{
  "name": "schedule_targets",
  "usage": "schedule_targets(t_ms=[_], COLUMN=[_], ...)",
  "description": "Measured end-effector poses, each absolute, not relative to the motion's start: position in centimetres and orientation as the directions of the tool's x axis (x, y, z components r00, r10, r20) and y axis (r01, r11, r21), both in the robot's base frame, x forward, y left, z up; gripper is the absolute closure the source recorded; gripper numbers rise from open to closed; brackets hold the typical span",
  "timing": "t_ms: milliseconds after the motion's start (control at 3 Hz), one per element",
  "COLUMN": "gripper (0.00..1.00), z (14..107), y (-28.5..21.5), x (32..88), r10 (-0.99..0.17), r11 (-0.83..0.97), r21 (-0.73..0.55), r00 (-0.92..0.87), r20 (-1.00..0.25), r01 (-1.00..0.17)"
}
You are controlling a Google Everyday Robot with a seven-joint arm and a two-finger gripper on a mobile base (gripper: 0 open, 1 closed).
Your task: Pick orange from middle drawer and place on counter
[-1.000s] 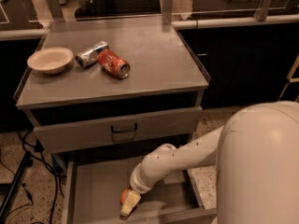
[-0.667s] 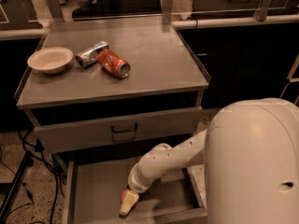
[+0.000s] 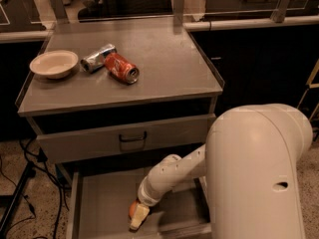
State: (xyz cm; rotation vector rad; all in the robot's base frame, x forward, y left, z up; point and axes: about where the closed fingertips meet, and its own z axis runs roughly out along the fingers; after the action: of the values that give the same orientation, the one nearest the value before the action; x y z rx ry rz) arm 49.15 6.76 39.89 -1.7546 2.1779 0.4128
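Note:
The middle drawer (image 3: 102, 205) is pulled open at the bottom of the camera view. The orange (image 3: 132, 208) lies on its floor near the front and shows only as a small orange patch. My gripper (image 3: 138, 217) reaches down into the drawer and sits right against the orange's right side, covering most of it. The counter (image 3: 164, 68) is the grey cabinet top above the drawers. My large white arm fills the lower right.
On the counter's left stand a white bowl (image 3: 54, 63), a crushed silver can (image 3: 97, 58) and a red soda can (image 3: 121, 67) lying on its side. The closed drawer front with a black loop handle (image 3: 132, 139) sits above the open drawer. Cables (image 3: 20, 183) trail on the floor at left.
The arm's big upper link has swung closer and further left in view. The gripper has stayed at the drawer's front, and the orange now shows at its left side.

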Motion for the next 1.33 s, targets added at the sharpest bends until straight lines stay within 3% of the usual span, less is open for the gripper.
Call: schedule_targets(t_ms=[667,1000,1333], gripper=[0.00,0.19,0.50], z=[37.24,37.24,37.24], y=[6.04,6.04,6.04], x=[49.09,49.09,49.09], r10=[-0.888,-0.888,-0.888], r11=[0.219,0.219,0.219], r21=[0.057,0.057,0.057], r00=[-0.223,-0.223,-0.223], r20=[-0.402,-0.402,-0.402], r01=[-0.974,-0.974,-0.974])
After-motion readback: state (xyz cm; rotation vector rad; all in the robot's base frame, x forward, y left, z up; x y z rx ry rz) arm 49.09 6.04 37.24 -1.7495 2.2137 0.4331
